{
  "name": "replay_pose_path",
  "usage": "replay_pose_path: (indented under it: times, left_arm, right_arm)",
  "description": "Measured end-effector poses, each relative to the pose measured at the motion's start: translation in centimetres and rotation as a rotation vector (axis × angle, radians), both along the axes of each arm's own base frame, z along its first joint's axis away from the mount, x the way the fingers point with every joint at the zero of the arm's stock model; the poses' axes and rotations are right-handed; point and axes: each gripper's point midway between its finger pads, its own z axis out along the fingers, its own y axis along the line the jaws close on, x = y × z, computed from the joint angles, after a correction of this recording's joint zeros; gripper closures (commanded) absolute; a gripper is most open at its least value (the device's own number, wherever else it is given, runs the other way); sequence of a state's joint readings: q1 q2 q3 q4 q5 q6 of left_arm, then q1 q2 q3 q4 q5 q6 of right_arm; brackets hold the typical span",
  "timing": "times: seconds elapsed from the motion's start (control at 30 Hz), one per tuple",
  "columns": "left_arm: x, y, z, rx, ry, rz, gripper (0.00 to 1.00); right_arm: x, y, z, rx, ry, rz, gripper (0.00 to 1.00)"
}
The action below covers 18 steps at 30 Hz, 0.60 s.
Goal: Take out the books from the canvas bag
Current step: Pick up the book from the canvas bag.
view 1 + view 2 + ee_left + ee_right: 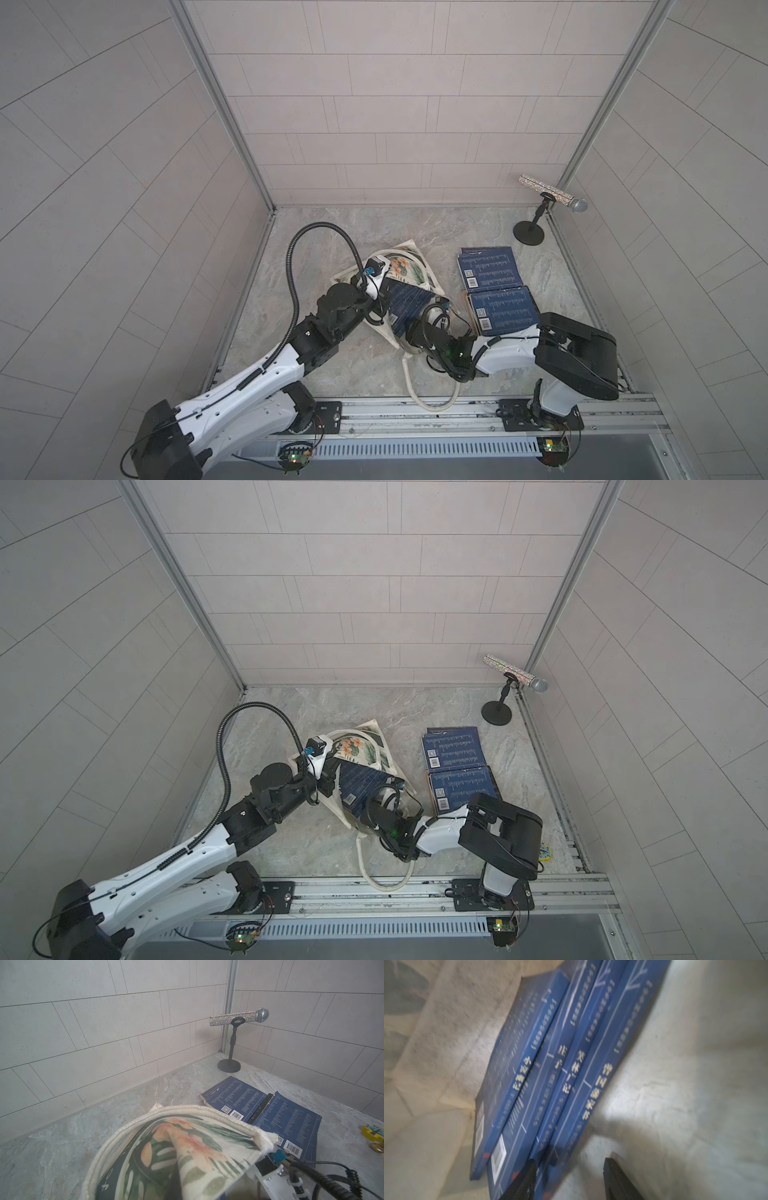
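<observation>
The canvas bag (401,266) (358,746) lies mid-table with its mouth toward the front. My left gripper (377,296) is shut on the bag's upper cloth (187,1157) and holds it up; its jaws are hidden under the print. Several navy books (406,305) (550,1064) sit stacked inside the bag. My right gripper (569,1162) is in the bag's mouth, open. One finger (525,1180) lies over the book spines and the other finger (618,1180) rests over the pale lining, with the lowest book's edge between them. Two more stacks of books (490,268) (505,309) lie on the table to the right.
A glittery microphone (552,195) stands on a black stand (528,232) in the back right corner. A small yellow object (373,1131) lies near the right wall. The bag's rope handle (432,395) trails toward the front rail (415,411).
</observation>
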State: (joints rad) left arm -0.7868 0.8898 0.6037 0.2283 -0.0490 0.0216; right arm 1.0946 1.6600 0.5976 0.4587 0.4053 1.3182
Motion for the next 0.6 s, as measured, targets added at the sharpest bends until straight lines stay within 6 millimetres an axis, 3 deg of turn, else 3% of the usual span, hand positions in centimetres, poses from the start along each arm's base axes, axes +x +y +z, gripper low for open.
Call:
replay_pose_path:
  times: [0.1, 0.27, 0.33, 0.6]
  left_arm:
    - [0.0, 0.1, 0.0, -0.001, -0.001, 0.001, 1.0]
    - [-0.1, 0.1, -0.5, 0.003, 0.009, 0.002, 1.0]
    - [-0.1, 0.2, -0.6, 0.004, 0.012, 0.002, 1.0]
    - [0.0, 0.4, 0.0, -0.012, -0.006, 0.013, 1.0]
  right_arm:
    - [0.8, 0.2, 0.1, 0.018, -0.029, -0.009, 0.49]
    - [2.7, 0.3, -0.2, 0.05, -0.061, -0.018, 0.68]
    - [3.3, 0.3, -0.1, 0.076, -0.07, -0.026, 0.69]
    - [3.1, 0.0, 1.9, 0.03, -0.11, 0.032, 0.85]
